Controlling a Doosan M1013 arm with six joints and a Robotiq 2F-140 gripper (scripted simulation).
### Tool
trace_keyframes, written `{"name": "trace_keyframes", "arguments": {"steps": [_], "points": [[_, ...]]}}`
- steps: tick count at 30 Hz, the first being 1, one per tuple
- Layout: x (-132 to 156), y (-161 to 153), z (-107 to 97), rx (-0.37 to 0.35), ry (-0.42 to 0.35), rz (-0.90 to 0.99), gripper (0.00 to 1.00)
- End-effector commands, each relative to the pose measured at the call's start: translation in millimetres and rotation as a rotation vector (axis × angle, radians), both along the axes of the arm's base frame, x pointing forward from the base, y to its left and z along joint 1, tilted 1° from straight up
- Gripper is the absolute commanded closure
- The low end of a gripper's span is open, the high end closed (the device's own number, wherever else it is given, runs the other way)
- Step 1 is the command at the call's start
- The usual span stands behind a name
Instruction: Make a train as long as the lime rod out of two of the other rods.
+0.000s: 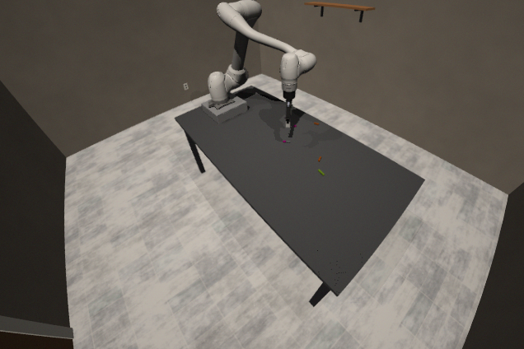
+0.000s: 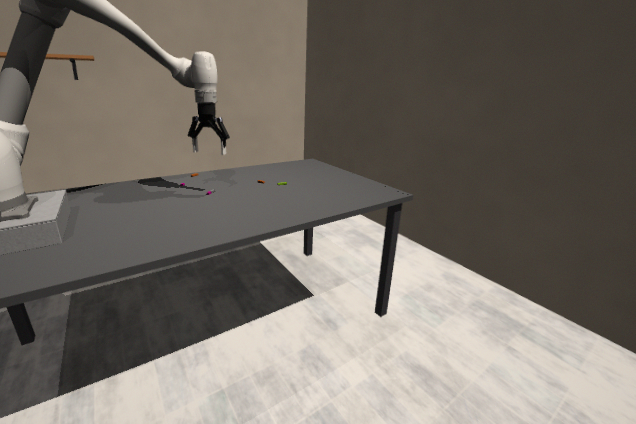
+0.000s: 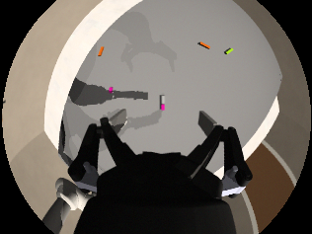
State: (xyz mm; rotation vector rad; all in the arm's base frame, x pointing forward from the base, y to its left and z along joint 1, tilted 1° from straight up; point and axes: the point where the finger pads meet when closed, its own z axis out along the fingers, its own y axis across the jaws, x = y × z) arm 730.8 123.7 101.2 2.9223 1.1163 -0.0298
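A magenta rod [image 1: 283, 141] [image 2: 209, 193] [image 3: 163, 107] and a grey rod [image 1: 288, 141] [image 3: 163, 99] lie flat in one straight line, end to end, with no gap that I can see. The lime rod [image 1: 321, 172] [image 2: 282, 183] [image 3: 229, 50] lies flat, well away from them. My gripper [image 2: 209, 152] [image 3: 162, 116] is open and empty, high above the table; in the top view its fingers overlap edge-on.
A second magenta rod [image 1: 295, 126] [image 2: 182, 184] [image 3: 111, 90] lies apart in the arm's shadow. One orange rod [image 1: 316, 123] [image 2: 194, 175] [image 3: 101, 51] lies near the table's far edge, another orange rod [image 1: 320, 159] [image 2: 261, 181] [image 3: 203, 45] near the lime rod.
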Motion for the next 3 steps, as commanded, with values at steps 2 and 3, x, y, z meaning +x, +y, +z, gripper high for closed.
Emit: {"name": "trace_keyframes", "arguments": {"steps": [2,3], "points": [[0.0,0.0,0.2,0.0,0.0,0.0,0.0],[0.0,0.0,0.2,0.0,0.0,0.0,0.0]]}}
